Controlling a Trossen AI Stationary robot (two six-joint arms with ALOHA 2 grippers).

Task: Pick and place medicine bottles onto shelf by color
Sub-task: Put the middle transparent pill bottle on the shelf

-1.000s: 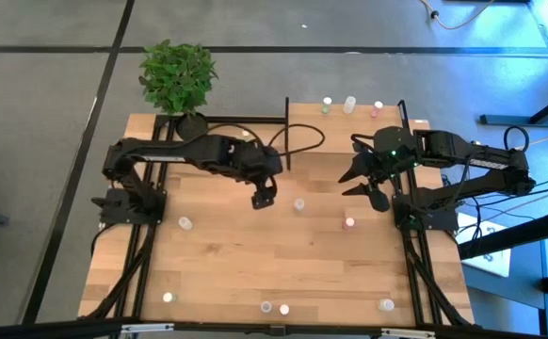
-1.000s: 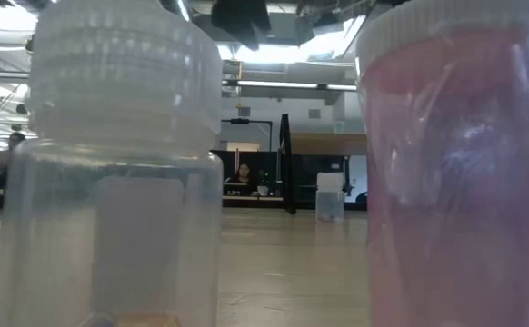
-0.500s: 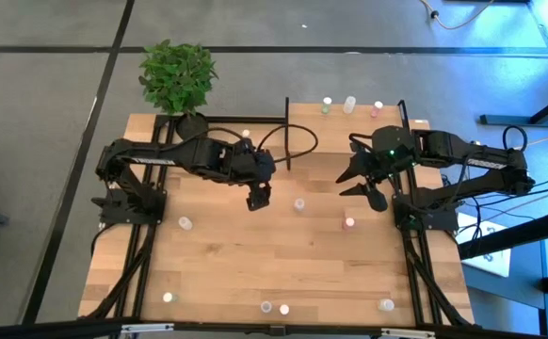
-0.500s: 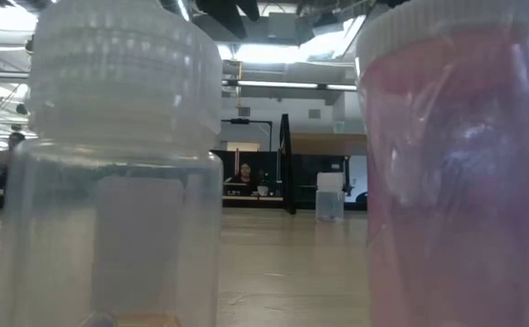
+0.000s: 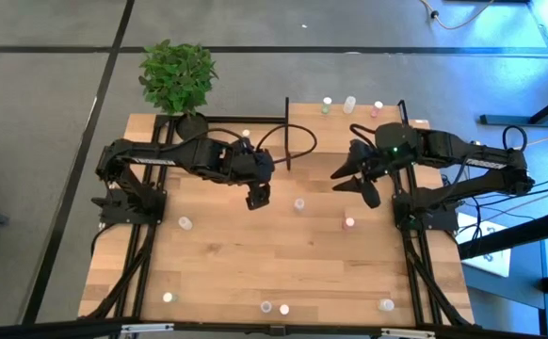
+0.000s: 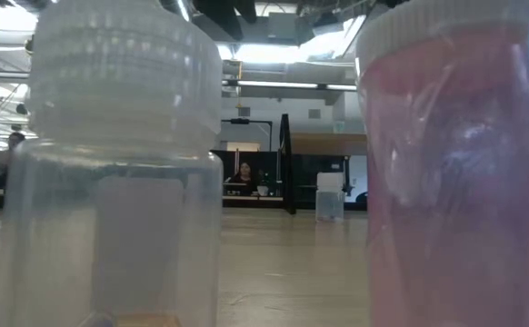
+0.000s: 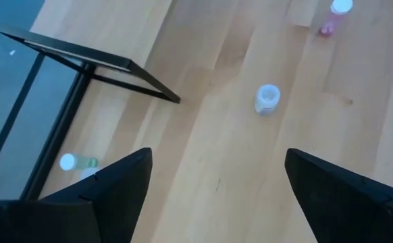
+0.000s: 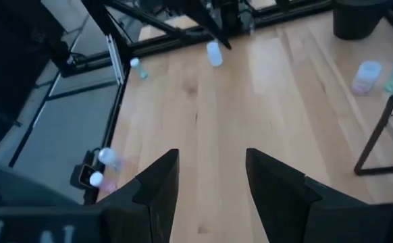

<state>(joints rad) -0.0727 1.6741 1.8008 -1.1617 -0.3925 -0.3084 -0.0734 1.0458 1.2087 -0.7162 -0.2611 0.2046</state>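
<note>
Small translucent medicine bottles stand scattered on the wooden table: a white-capped one (image 5: 299, 203) and a pink one (image 5: 349, 223) mid-table, with others along the near edge (image 5: 284, 308). Three bottles (image 5: 349, 104) stand on the shelf (image 5: 345, 132) at the far right. My left gripper (image 5: 258, 198) hangs open above the table's middle, left of the white-capped bottle (image 7: 267, 98). My right gripper (image 5: 349, 181) hangs open in front of the shelf, nothing between its fingers (image 8: 159, 182). In the low view, a white-capped bottle (image 6: 124, 163) and a pink bottle (image 6: 455, 163) stand right before the camera.
A potted plant (image 5: 177, 80) stands at the far left corner. Black frame rails (image 5: 137, 273) run along the table's left and right sides. A black cable (image 5: 298, 141) loops beside the shelf's post (image 5: 286, 132). A person (image 6: 244, 173) sits far behind the table.
My right gripper has rolled a little about its own pointing line and stays open above the table. No bottle has moved.
</note>
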